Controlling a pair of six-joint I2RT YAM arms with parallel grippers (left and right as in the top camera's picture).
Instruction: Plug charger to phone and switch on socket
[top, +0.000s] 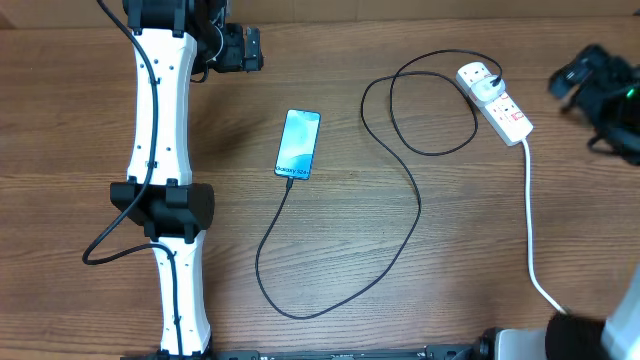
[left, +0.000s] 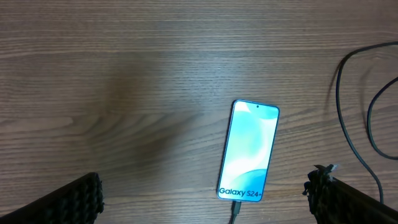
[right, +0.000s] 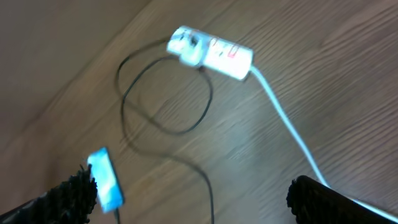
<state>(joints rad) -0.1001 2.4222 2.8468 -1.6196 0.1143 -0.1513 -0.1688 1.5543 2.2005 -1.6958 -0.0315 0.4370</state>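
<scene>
Left claw (left: 205, 180) wide, phone (left: 250, 149) beyond; socket (top: 497, 103) overhead

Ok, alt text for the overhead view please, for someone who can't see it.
A lit phone lies on a wooden table with a black charger cable running into its bottom edge, looping right to a white socket strip. The left gripper sits beyond the phone; the right gripper, blurred, is near the socket.

Holding the white left arm (top: 160, 110) outstretched with left gripper (left: 210, 200) spread wide; moving right gripper (right: 196, 200) aloft, likewise spread wide
</scene>
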